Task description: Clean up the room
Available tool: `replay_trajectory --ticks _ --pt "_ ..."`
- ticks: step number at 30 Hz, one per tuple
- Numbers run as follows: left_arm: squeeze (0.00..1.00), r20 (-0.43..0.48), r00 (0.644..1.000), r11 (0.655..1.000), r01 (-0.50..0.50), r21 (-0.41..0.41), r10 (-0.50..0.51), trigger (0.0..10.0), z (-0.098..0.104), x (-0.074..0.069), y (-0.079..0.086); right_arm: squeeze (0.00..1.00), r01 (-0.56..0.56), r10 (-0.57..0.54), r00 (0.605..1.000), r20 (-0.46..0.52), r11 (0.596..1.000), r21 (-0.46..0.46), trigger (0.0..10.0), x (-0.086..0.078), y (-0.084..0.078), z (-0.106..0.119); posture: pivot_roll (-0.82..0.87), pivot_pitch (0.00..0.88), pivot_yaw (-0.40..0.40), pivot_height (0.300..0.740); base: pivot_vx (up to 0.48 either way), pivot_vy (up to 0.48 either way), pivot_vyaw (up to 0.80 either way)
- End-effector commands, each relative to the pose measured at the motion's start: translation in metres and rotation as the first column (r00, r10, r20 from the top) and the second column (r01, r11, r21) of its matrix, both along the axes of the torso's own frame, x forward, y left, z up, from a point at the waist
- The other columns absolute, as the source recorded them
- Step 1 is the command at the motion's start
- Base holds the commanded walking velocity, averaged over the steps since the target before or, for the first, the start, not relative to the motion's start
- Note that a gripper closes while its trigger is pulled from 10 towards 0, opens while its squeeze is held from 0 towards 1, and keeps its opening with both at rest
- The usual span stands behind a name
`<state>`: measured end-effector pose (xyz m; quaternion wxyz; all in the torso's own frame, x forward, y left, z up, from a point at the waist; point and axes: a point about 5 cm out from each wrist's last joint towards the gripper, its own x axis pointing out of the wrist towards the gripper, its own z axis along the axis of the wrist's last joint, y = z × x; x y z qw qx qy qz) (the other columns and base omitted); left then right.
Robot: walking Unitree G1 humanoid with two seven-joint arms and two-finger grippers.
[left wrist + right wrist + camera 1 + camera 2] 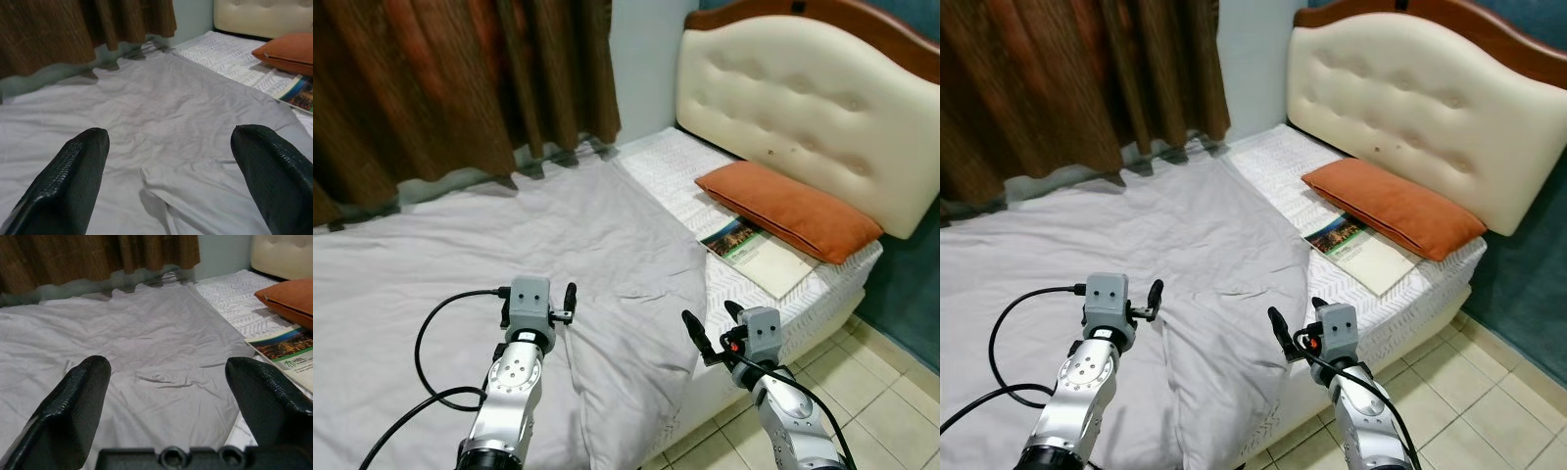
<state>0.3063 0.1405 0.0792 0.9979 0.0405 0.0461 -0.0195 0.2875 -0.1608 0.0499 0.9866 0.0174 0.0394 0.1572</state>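
A grey sheet (509, 235) lies rumpled over the bed, and its near corner (626, 352) hangs off the mattress edge. Further right, an orange pillow (788, 208) rests on the white patterned mattress (671, 166), with a book (759, 253) beside it, partly under the pillow. My left gripper (538, 294) hovers open over the sheet's near part, holding nothing. Over the hanging corner at the bed's edge, my right gripper (712, 318) is also open and empty. The left wrist view has black fingertips (78, 161) spread wide above the sheet. The right wrist view shows the book (286, 350) ahead.
A cream tufted headboard (803, 98) stands behind the pillow. Brown curtains (440, 78) hang along the far side of the bed. Tiled floor (871, 392) runs past the bed's near right corner, and a teal wall (911, 284) lies to the right.
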Motion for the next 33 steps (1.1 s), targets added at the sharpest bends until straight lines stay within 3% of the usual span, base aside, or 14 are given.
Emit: replay_trajectory --ticks 1,11,15,19,26,28,33 --pt "0.0 -0.01 1.0 1.0 -0.012 0.0 0.012 10.0 -0.001 0.0 0.001 0.0 0.014 -0.014 1.0 0.011 1.0 -0.008 10.0 0.001 -0.006 0.004 0.01 0.011 0.014 0.74 0.289 -0.382 0.55" --pt "0.0 -0.023 0.999 0.999 -0.031 -0.02 0.031 10.0 -0.004 -0.001 0.002 0.0 -0.003 0.003 1.0 0.007 1.0 -0.012 10.0 0.001 -0.006 0.004 0.01 0.017 0.006 0.74 0.288 -0.38 0.52" --pt "0.0 -0.037 0.997 0.996 -0.069 -0.064 0.067 10.0 -0.007 -0.002 0.006 0.0 -0.028 0.029 1.0 0.007 0.999 -0.023 10.0 0.002 -0.004 0.005 0.01 0.02 -0.001 0.74 0.29 -0.378 0.44" --pt "0.0 -0.033 0.994 0.994 -0.105 -0.044 0.103 10.0 -0.008 -0.004 0.009 0.0 -0.054 0.054 0.999 0.001 0.998 -0.024 10.0 0.002 -0.003 0.006 0.01 0.019 -0.011 0.74 0.292 -0.379 0.1" --pt "0.0 -0.023 0.992 0.99 -0.125 0.063 0.127 10.0 -0.007 -0.006 0.017 0.0 -0.054 0.054 0.999 -0.006 0.999 0.001 10.0 0.001 -0.003 0.004 0.03 0.014 -0.023 0.74 0.171 -0.213 0.0" --pt "0.0 0.012 0.994 0.993 -0.109 0.05 0.109 10.0 -0.001 -0.004 0.015 0.0 -0.06 0.06 0.998 -0.003 0.998 0.012 10.0 0.002 -0.002 0.005 0.04 0.012 -0.024 0.74 0.135 0.0 0.0" --pt "0.0 -0.002 0.992 0.992 -0.128 0.019 0.128 10.0 -0.002 -0.005 0.015 0.0 -0.077 0.077 0.997 -0.004 0.997 0.007 10.0 0.003 0.001 0.006 0.04 0.011 -0.024 0.74 0.414 0.0 0.0"
